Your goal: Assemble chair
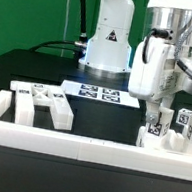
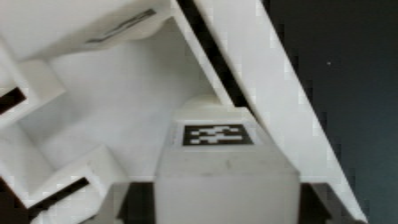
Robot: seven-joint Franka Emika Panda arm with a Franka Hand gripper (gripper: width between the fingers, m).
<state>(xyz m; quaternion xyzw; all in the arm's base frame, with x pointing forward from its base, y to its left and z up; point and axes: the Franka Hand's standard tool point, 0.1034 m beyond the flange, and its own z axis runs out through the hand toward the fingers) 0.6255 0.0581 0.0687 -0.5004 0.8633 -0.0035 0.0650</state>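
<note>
Gripper (image 1: 158,123) at 4 o'clock in exterior view, pinching a tagged bar (image 2: 217,140) beside more loose pieces (image 1: 185,127). Other parts (image 1: 42,105) lie at 8 o'clock, marker board (image 1: 100,93) at centre. No standing chair visible. Assembly looks early, most joining left. Whether the 8 o'clock parts are joined: cannot tell.

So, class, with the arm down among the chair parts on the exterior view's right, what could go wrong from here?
1. The gripper is shut on a tagged white part, and neighbouring parts crowd close beside it. Lifting or swinging could knock them out of place.
2. The border rail lies just in front, so a low sweep might catch the held piece on it.
</note>
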